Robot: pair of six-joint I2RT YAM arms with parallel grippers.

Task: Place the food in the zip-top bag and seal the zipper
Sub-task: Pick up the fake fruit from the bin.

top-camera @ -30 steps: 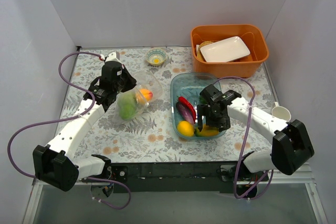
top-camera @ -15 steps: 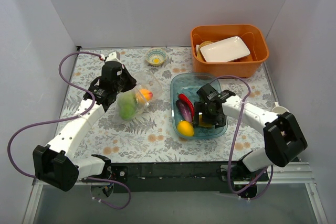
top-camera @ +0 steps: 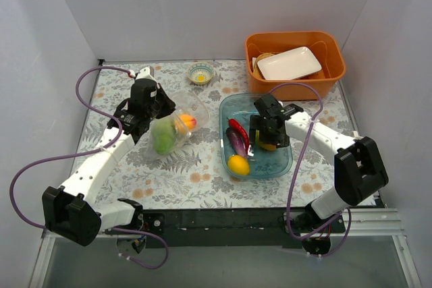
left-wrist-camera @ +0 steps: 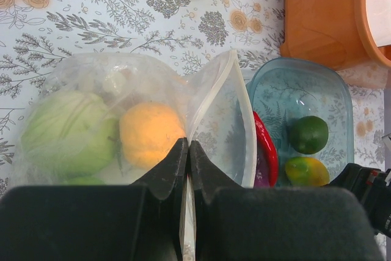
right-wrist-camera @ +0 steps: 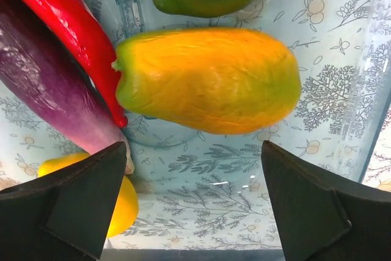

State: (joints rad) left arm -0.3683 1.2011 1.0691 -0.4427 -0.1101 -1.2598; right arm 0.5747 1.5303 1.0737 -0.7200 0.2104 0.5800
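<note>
Ideally, the wide-open right gripper centres over the mango before closing, while the left gripper, pinched on the zipper, holds the bag open.

Bright, even light, soft shadows; close wrist views slightly blurred

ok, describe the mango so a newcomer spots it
In front of the orange bin sits the blue-tinted tray. Inside it, under the open right gripper, lies the mango: oblong, orange-yellow fading to green at its ends, unlike the yellow lemon, green lime, red chilli and purple eggplant.
</note>
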